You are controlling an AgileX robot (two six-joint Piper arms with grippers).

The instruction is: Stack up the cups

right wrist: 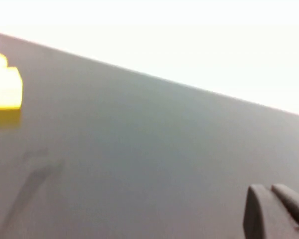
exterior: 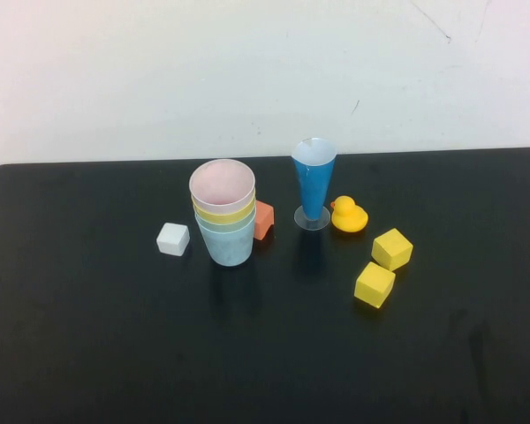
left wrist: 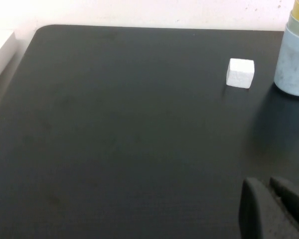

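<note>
While the four cups are sitting nested in one upright stack a little left of the desk's middle and nearer its far edge, the high view is showing neither arm over the black desk; the pale pink cup is lying innermost on top, the yellow cup and a thin mint green rim are showing beneath it, and the light blue cup is bearing them all. A white cube is resting just left of the stack, an orange block is touching or nearly touching its right side, and a tall blue cone glass, a yellow duck and two yellow cubes are standing toward the right edge. In the left wrist view the left gripper is hovering well above bare desk near the left edge, its two dark fingers lying close together with nothing between them, the white cube and the stack's blue base well ahead. In the right wrist view the right gripper is hovering likewise toward the right edge, fingers nearly closed and holding nothing, with blurred yellow shapes far off. Judging by this, the stacking is looking finished; doing this last step well is meaning keeping both arms clear of the stack. No writing or brand is showing anywhere.
</note>
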